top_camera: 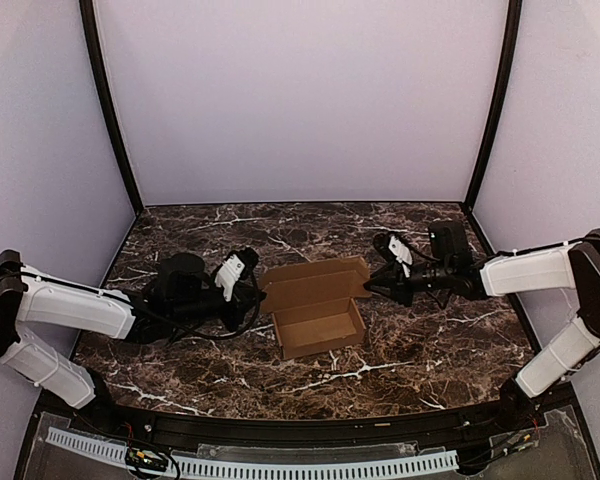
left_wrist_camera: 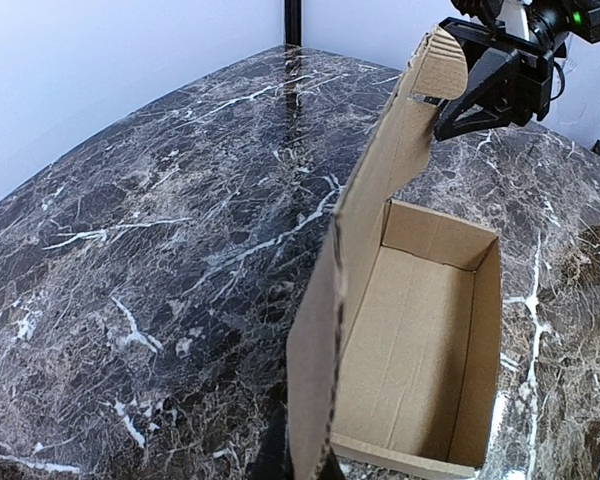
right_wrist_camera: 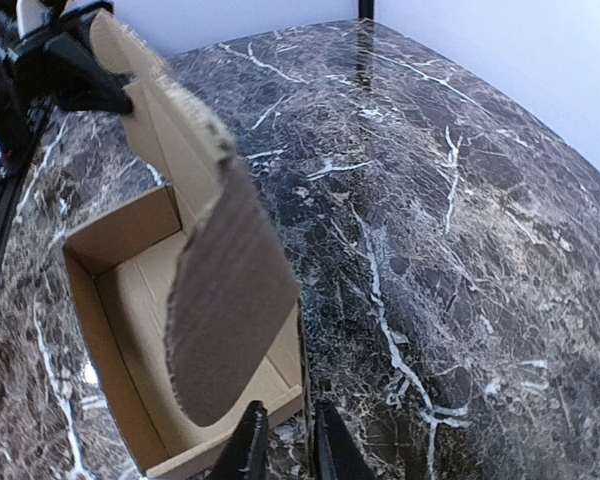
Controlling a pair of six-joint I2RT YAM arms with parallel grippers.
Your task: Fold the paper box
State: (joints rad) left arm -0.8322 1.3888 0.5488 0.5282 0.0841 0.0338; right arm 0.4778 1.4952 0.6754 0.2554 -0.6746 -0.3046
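Observation:
The paper box (top_camera: 320, 328) is a brown cardboard tray in the middle of the table, its lid (top_camera: 315, 280) raised along the far side. My left gripper (top_camera: 252, 290) is shut on the lid's left end; in the left wrist view the lid (left_wrist_camera: 380, 180) rises edge-on from between my left gripper's (left_wrist_camera: 320, 455) dark fingers. My right gripper (top_camera: 373, 288) is at the lid's right end, beside its rounded side flap (right_wrist_camera: 230, 310). Its fingers (right_wrist_camera: 248, 445) stand a narrow gap apart with marble showing between them. The flap hangs just above and left of them.
The dark marble tabletop (top_camera: 430, 350) is enclosed by pale lilac walls (top_camera: 300, 100) at the back and both sides. Black corner posts (top_camera: 110, 110) stand at the back corners. A perforated white strip (top_camera: 280, 465) runs along the near edge.

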